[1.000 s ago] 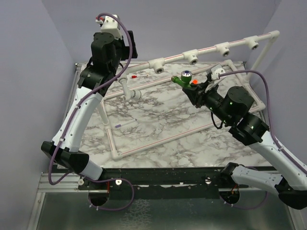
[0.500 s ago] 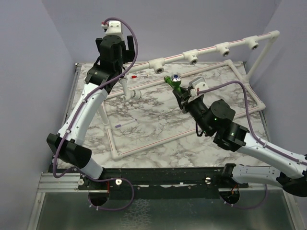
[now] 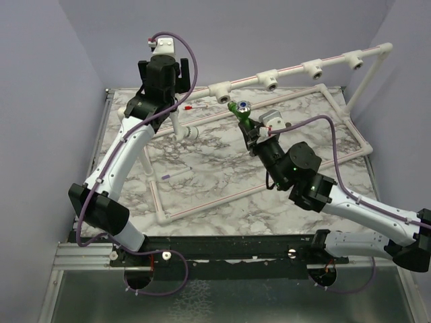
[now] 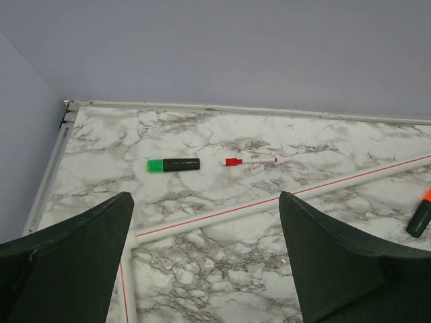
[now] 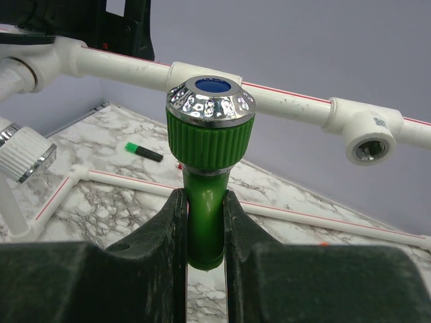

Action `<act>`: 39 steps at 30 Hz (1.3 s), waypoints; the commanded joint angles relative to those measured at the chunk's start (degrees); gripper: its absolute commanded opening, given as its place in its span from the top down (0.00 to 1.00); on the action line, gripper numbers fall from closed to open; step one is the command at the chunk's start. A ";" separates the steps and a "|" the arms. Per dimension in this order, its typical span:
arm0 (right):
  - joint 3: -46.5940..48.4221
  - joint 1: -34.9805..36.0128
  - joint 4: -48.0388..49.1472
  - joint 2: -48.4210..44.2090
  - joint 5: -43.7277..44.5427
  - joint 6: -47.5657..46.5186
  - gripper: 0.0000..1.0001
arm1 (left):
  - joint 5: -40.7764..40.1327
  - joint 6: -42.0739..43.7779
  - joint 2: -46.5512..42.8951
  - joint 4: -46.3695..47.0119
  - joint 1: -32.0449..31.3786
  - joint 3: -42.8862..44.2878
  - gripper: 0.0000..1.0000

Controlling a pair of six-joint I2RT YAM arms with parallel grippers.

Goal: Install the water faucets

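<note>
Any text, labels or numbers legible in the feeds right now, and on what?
No text reads in any view.
White tee socket: a grey printed patch, too small to read.
Green highlighter: any print on its black barrel is too blurred.
Green faucet in the right pincer: no lettering shows.

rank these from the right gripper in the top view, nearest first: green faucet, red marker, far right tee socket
1. green faucet, held in the right gripper itself
2. red marker, lying off to its left
3. far right tee socket, far back on the right
</note>
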 commanded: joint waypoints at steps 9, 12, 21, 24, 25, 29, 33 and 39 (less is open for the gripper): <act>-1.14 1.03 9.76 3.50 3.88 -3.32 0.99 | 0.11 0.49 -1.58 -0.01 0.37 -2.95 0.10; -2.59 2.54 14.22 3.89 7.49 -5.48 1.00 | 0.34 0.28 -1.75 -0.02 0.37 -3.33 0.10; -4.63 5.52 21.26 5.55 13.17 -7.34 0.99 | 0.51 0.19 -1.78 -0.27 0.37 -3.17 0.10; -4.37 5.84 22.49 6.10 13.45 -7.99 0.99 | 0.53 0.19 -1.86 -0.45 0.37 -3.32 0.10; -3.98 6.01 22.59 6.43 13.61 -8.26 1.00 | 0.66 0.19 -1.92 -0.45 0.37 -3.42 0.10; -3.52 6.22 24.38 7.86 14.17 -9.76 1.00 | 0.87 0.10 -1.78 -0.63 0.37 -3.63 0.10; -3.33 6.22 25.66 8.61 14.12 -10.20 0.99 | 1.07 0.19 -1.64 -0.72 0.37 -3.63 0.10; -2.48 6.39 26.49 9.95 13.75 -10.38 0.99 | 0.98 0.37 -1.68 -0.82 0.37 -3.48 0.10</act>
